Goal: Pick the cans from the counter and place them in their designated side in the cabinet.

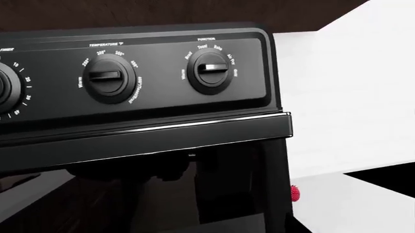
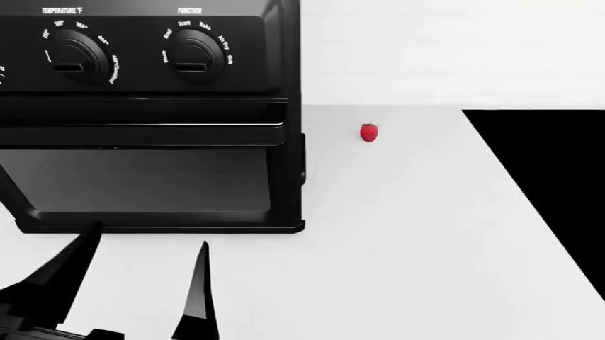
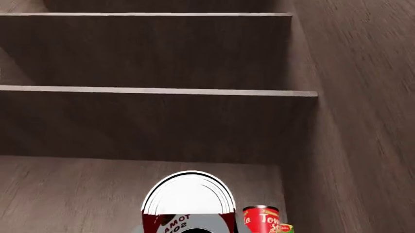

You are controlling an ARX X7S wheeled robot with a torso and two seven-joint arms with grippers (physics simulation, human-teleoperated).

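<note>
In the right wrist view the slimmer red-over-white can [image 3: 188, 206] fills the lower middle, very close. Its label reads upside down and its pale top faces the camera. It lies along my right gripper and looks held there; the fingers themselves do not show. The wider red can [image 3: 261, 219] stands just beyond it on the cabinet's lowest shelf [image 3: 71, 194], near the right wall. My left gripper [image 2: 137, 280] is open and empty, low over the white counter [image 2: 397, 234] in front of a black toaster oven.
The black toaster oven [image 2: 151, 113] stands at the left of the counter and fills the left wrist view [image 1: 143, 97]. A tiny red strawberry [image 2: 369, 132] lies beside it, also seen from the left wrist [image 1: 295, 193]. The black cooktop [image 2: 557, 184] is at the right. Two upper cabinet shelves [image 3: 155, 90] run above.
</note>
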